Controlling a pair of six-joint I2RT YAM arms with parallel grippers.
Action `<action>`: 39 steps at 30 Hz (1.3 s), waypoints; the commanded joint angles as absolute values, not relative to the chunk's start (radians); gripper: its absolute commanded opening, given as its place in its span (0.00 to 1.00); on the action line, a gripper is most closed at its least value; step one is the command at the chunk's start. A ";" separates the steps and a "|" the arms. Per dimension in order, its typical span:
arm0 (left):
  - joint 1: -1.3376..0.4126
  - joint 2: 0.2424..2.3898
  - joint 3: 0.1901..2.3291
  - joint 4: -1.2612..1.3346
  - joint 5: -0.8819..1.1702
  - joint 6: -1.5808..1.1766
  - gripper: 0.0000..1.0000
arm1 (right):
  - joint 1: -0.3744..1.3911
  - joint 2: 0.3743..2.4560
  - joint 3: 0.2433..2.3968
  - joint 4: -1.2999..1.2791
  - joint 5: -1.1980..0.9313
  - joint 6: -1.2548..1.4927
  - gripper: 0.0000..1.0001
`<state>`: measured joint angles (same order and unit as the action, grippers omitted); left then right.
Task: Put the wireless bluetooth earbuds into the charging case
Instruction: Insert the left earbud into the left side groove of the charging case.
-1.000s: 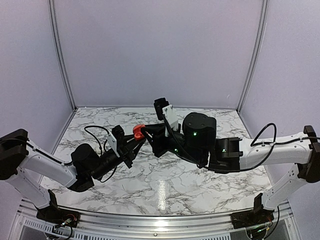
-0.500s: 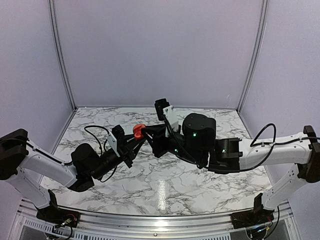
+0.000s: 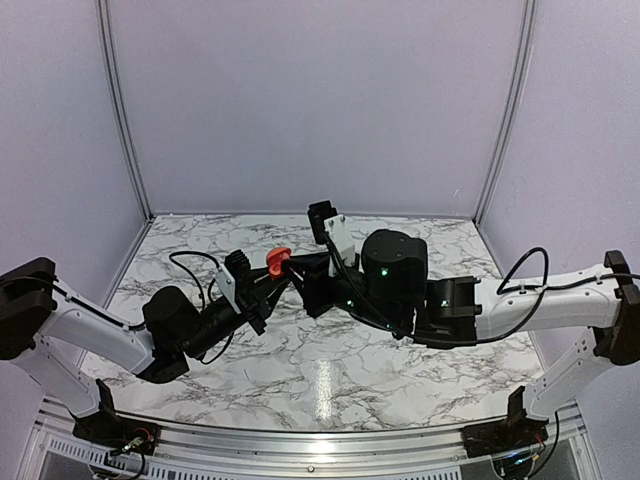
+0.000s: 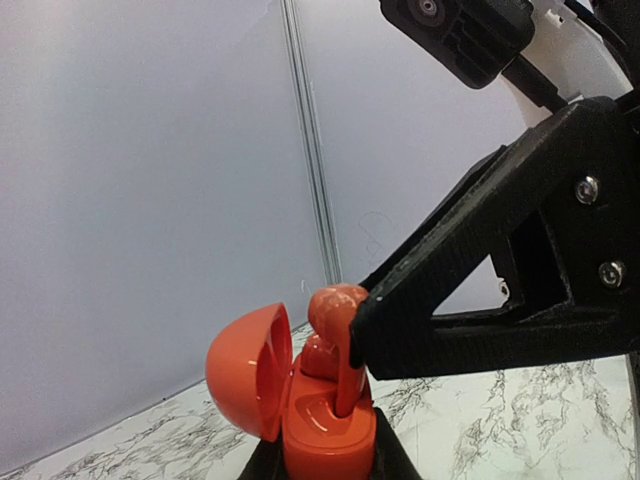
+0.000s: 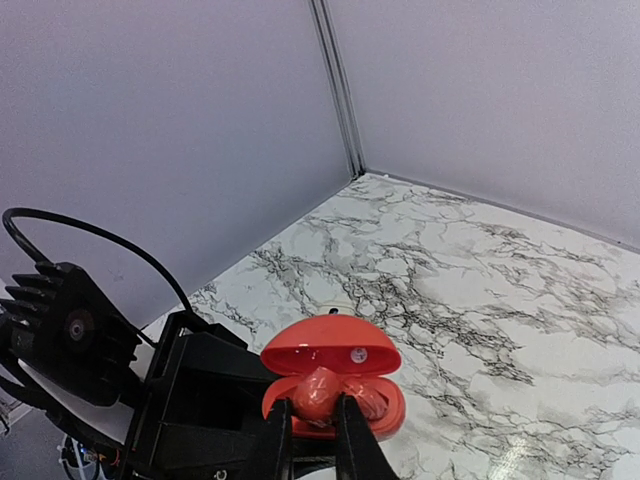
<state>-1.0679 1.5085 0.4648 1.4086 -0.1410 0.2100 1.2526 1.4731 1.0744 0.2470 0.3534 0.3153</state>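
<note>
My left gripper (image 3: 270, 282) is shut on the red charging case (image 3: 277, 260) and holds it up above the table, lid open. In the left wrist view the case (image 4: 325, 440) sits between my fingers with its lid (image 4: 245, 370) swung left. My right gripper (image 5: 312, 415) is shut on one red earbud (image 5: 322, 392), whose stem stands in a slot of the case (image 4: 350, 375). A second earbud (image 4: 318, 357) sits seated in the case behind it; it also shows in the right wrist view (image 5: 368, 398).
The marbled table (image 3: 330, 370) lies below both arms. A small white object with a dark spot (image 5: 335, 312) peeks out on the table behind the case lid. Grey walls enclose the back and sides.
The right gripper and its earbud have shifted slightly left and down onto the case. The left arm has hardly moved.
</note>
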 commanded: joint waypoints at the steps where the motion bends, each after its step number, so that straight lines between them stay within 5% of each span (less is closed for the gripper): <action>1: -1.071 1.493 0.494 1.442 -0.166 0.229 0.00 | 1.255 1.490 1.087 0.196 0.396 0.334 0.11; 39: -1.071 1.510 0.491 1.471 -0.131 0.177 0.00 | 1.255 1.422 1.046 0.213 0.364 0.265 0.44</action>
<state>-1.0679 1.5089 0.4648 1.3907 -0.1501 0.1860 1.2526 1.4773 1.0706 0.2203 0.3706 0.2886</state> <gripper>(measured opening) 0.203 0.436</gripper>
